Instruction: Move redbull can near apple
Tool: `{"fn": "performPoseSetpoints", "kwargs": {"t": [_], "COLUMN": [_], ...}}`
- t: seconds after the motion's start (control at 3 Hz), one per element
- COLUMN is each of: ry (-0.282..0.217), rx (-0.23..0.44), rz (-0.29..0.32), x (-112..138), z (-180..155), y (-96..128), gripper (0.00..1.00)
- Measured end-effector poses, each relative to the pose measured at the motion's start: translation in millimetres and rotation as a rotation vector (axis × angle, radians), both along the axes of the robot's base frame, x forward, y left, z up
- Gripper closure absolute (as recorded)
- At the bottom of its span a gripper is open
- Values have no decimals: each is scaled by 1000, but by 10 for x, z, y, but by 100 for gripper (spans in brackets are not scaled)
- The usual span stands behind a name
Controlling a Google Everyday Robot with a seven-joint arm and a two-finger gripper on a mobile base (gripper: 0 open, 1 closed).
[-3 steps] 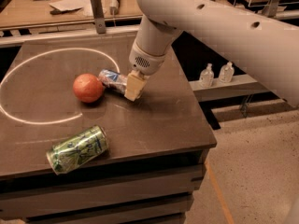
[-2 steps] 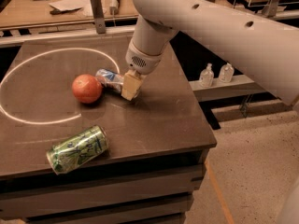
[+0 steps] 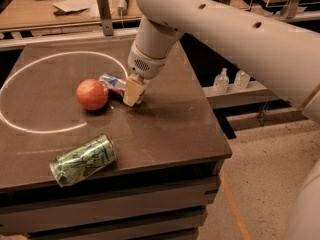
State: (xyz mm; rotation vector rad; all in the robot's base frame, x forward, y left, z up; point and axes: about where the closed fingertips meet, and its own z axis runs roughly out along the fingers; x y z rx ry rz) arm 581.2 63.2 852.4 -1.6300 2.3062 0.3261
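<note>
Leftward across the dark table (image 3: 175, 129) goes your gripper (image 3: 133, 93), nearer the apple (image 3: 92, 94) than a second ago, and the redbull can (image 3: 111, 81) has come along with it. The claw is open over the can's right-hand end, its tan fingers (image 3: 132, 86) pointing down at the tabletop and hiding that end from view. The can lies low and slanted, its free end just beside the apple's upper right side; you cannot tell from this view whether the two touch. The apple sits where it sat before, inside the white ring (image 3: 50, 58) drawn on the table, close to the ring's right side. Well apart from both, a green can (image 3: 83, 160) lies on its side near the table's front edge, outside the ring. Your white arm (image 3: 220, 24) reaches in from the upper right. Two small bottles (image 3: 221, 80) stand on a ledge to the right of the table, and papers (image 3: 75, 4) lie on the wooden bench behind it.
</note>
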Motion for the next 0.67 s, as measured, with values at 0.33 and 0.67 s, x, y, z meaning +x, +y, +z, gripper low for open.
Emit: {"fn": "performPoseSetpoints", "kwargs": {"t": [0.33, 0.67], "ry": [4, 4], "rx": [14, 14], "rz": [15, 15], "x": [-4, -4], "z": [19, 19], "y": [73, 73], "gripper": [0, 0]}}
